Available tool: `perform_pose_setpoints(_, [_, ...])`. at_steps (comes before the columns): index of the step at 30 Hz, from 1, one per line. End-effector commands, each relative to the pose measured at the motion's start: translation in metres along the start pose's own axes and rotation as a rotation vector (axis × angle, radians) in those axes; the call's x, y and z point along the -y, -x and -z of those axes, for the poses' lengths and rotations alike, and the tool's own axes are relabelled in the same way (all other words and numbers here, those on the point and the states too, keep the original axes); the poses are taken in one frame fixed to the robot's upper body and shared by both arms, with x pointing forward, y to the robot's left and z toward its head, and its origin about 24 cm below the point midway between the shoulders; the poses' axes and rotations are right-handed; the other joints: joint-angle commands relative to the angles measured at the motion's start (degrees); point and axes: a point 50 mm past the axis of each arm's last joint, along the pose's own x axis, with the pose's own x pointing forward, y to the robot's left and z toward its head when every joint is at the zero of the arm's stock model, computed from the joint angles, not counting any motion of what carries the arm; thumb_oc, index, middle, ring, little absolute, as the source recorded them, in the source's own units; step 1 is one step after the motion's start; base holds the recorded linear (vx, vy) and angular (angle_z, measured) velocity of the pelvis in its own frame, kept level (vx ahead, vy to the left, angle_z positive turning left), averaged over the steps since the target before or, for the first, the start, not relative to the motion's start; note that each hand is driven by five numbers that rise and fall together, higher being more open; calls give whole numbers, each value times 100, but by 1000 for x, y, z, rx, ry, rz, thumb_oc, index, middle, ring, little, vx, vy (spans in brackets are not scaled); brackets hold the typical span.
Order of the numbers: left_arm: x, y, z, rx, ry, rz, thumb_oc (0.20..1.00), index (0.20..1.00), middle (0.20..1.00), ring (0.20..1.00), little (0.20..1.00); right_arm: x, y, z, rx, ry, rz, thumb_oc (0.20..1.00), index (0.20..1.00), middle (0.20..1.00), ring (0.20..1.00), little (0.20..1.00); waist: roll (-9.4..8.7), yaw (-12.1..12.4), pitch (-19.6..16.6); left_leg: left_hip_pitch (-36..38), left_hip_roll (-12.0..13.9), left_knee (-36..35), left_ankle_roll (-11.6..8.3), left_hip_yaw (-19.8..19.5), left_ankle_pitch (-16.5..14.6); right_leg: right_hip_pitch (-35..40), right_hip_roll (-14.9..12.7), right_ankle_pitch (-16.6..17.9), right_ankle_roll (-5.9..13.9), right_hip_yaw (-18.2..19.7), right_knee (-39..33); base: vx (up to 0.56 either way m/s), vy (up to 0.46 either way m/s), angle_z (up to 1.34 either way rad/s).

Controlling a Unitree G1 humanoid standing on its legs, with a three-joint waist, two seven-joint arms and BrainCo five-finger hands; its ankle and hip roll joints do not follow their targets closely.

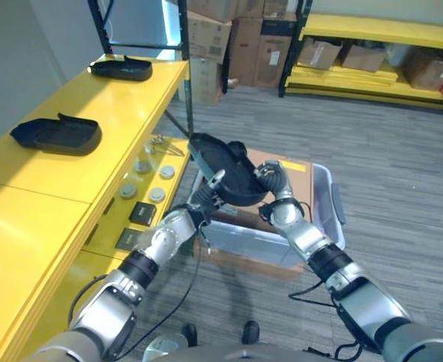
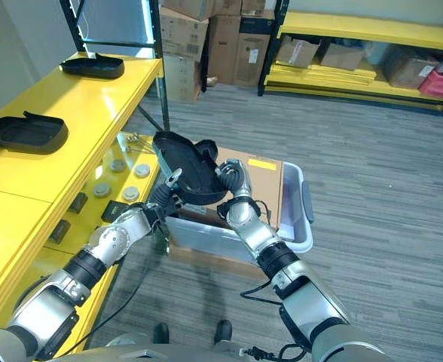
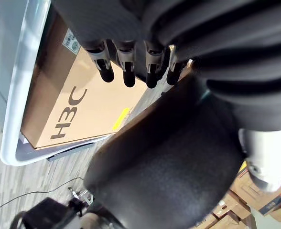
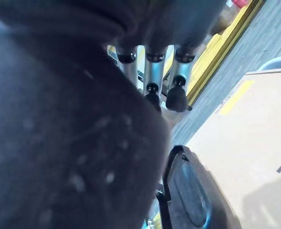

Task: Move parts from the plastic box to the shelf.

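A black moulded part hangs tilted above the clear plastic box, carried between my two hands. My left hand presses on its near left side with straight fingers; the part lies against that palm. On the part's right side is my right hand, fingers closed on the part. A brown cardboard carton lies flat in the box. Two similar black parts rest on the yellow shelf to the left.
The shelf's lower level holds several small round pieces and dark flat pieces. A black upright post stands at the shelf's far corner. Cardboard cartons and another yellow rack are across the grey floor.
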Motion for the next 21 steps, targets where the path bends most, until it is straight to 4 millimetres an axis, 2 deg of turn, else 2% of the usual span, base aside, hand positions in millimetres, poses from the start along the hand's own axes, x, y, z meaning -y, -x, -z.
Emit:
perform_pose_setpoints(1, [18, -17, -6, 33, -103, 16, 1000, 1000, 1000, 1000, 1000, 0, -15, -39, 159, -2, 6, 200, 200, 200, 200, 200, 156, 194, -362, -18, 210, -188, -243, -388, -287, 409, -164, -743, 606, -24, 21, 0, 0, 0])
perform_pose_setpoints(3, [17, -17, -8, 46, -134, 31, 1000, 1000, 1000, 1000, 1000, 0, -14, -38, 155, -5, 3, 200, 200, 200, 200, 200, 155, 191, -367, -10, 211, -185, -241, -385, -291, 415, -167, -751, 607, -26, 31, 0, 0, 0])
perform_pose_setpoints(4, [20, -16, -10, 59, -146, 59, 542, 542, 542, 542, 542, 0, -14, -38, 153, -8, -1, 200, 200, 200, 200, 200, 158, 187, -370, -4, 208, -191, -239, -389, -298, 415, -165, -758, 607, -21, 34, 0, 0, 0])
perform_pose_setpoints(5, [20, -16, -10, 59, -146, 59, 442, 442, 442, 442, 442, 0, -14, -38, 153, -8, -1, 200, 200, 200, 200, 200, 158, 187, -370, -4, 208, -192, -239, -389, -298, 415, -165, -758, 607, -21, 35, 0, 0, 0])
perform_pose_setpoints(6, [22, -16, -11, 66, -158, 72, 200, 200, 200, 200, 200, -1, -14, -38, 153, -11, -5, 200, 200, 200, 200, 200, 161, 184, -375, 3, 207, -195, -239, -391, -300, 415, -165, -764, 606, -18, 41, 0, 0, 0])
perform_pose_setpoints(13, [48, -15, -14, 78, -198, 161, 200, 200, 200, 200, 200, -10, -11, -41, 143, -43, -20, 200, 200, 200, 200, 200, 184, 147, -399, 54, 199, -231, -231, -395, -312, 425, -160, -787, 600, -4, 67, 0, 0, 0])
perform_pose_setpoints(17, [54, -15, -14, 87, -179, 182, 200, 200, 200, 200, 200, -13, -11, -42, 135, -61, -21, 200, 200, 200, 200, 200, 187, 144, -411, 66, 193, -244, -230, -397, -308, 430, -158, -785, 597, -7, 63, 0, 0, 0])
perform_pose_setpoints(21, [64, -14, -23, 155, -209, 203, 200, 200, 200, 200, 200, -19, -10, -46, 121, -95, -19, 200, 200, 200, 200, 200, 187, 160, -420, 89, 194, -260, -231, -394, -309, 455, -153, -797, 580, -28, 56, 1, -1, -1])
